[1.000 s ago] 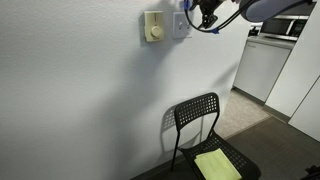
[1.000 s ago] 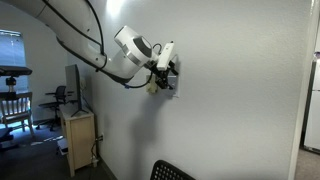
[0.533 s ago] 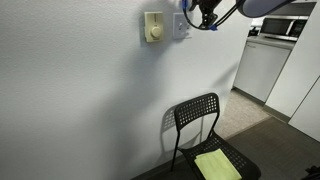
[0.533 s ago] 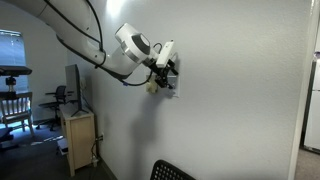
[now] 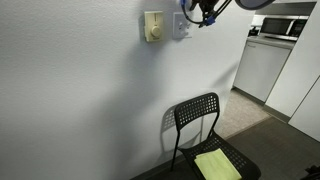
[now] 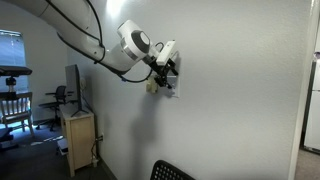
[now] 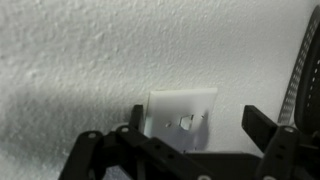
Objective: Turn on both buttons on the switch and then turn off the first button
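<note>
The switch [image 7: 183, 113] is a small white square plate on the textured white wall. It also shows in an exterior view [image 5: 180, 25], right of a cream-beige box with a round dial [image 5: 153, 26]. The wrist view is too blurred to tell the two buttons apart; only a small mark shows at the plate's middle. My gripper [image 7: 200, 128] is open, its two dark fingers spread with the plate's lower right part between them. In both exterior views the gripper [image 5: 197, 12] [image 6: 171, 72] sits right at the switch. Whether a finger touches it cannot be told.
A black mesh chair [image 5: 205, 130] with a yellow-green cloth [image 5: 217, 164] on its seat stands below the switch. A white cabinet and counter [image 5: 262, 62] are further along the wall. A small wooden cabinet [image 6: 78, 140] and a desk chair [image 6: 12, 100] stand on the other side.
The gripper has stayed in place at the switch. The fingers stay spread.
</note>
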Robot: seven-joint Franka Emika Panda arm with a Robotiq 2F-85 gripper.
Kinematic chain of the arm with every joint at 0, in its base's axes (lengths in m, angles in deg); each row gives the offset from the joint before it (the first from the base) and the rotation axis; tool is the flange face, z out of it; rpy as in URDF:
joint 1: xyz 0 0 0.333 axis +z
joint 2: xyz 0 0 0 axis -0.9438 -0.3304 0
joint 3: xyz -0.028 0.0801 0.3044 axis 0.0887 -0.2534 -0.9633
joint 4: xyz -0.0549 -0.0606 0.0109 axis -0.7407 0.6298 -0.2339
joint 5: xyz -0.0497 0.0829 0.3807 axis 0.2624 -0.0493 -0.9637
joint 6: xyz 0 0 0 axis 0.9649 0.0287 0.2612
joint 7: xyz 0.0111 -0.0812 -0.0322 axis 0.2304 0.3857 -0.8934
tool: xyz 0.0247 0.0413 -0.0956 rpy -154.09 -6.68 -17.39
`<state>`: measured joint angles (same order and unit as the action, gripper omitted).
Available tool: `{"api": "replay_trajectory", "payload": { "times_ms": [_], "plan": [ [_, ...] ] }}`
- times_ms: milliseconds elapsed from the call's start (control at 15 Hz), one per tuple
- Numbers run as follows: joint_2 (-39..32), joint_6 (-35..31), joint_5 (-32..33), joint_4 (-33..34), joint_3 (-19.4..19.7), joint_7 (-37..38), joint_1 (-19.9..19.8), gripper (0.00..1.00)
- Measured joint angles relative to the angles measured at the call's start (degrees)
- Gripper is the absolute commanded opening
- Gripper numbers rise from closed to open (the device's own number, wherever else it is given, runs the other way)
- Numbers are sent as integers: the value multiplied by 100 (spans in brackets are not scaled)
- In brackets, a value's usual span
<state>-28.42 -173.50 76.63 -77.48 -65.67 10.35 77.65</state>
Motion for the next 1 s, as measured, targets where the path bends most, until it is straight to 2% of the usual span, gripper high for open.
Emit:
{"api": "replay_trajectory", "payload": {
  "times_ms": [733, 1000],
  "plan": [
    [85, 25, 28, -86, 153, 289, -9, 100],
    [142, 397, 110, -143, 201, 650, -8, 100]
  ]
}}
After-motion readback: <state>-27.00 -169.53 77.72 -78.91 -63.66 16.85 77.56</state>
